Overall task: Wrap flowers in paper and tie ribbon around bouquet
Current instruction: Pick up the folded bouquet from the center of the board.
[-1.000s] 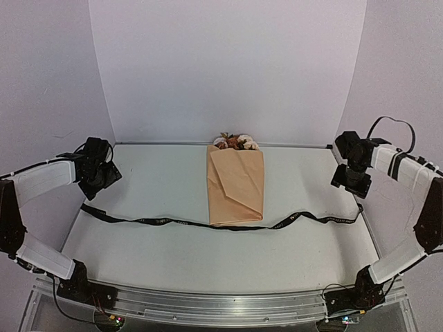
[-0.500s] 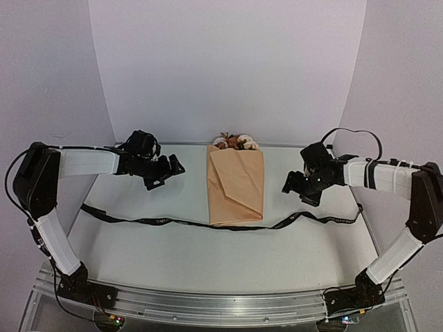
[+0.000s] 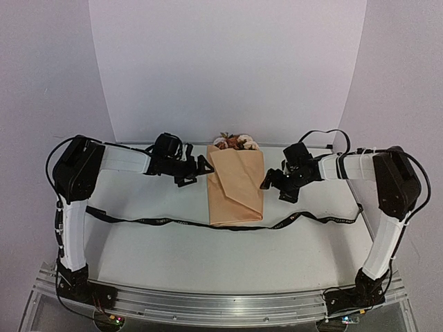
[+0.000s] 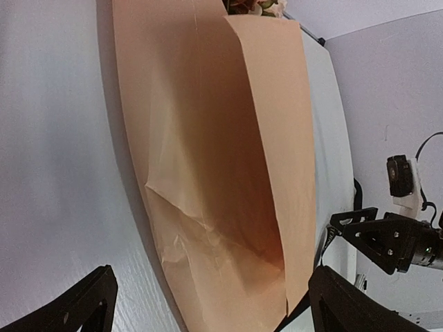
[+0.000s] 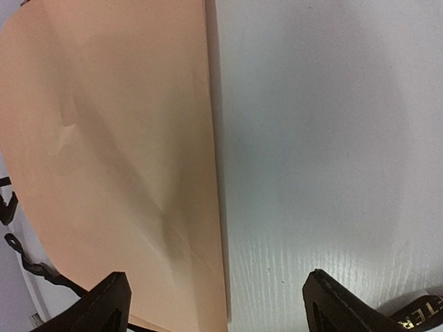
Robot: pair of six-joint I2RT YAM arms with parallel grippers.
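Jaws spread and empty, the left gripper (image 3: 201, 168) and right gripper (image 3: 270, 181) flank the tan kraft-paper cone bouquet (image 3: 235, 187), which lies mid-table across the long black lettered ribbon (image 3: 159, 221); the 2 claws should likely close low and evenly, pinching paper only.

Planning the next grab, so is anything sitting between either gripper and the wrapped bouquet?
Nothing visible. The left gripper and right gripper flank the bouquet, both open, with only bare table in each gap. The ribbon crosses nearer the arms' bases, clear of both.
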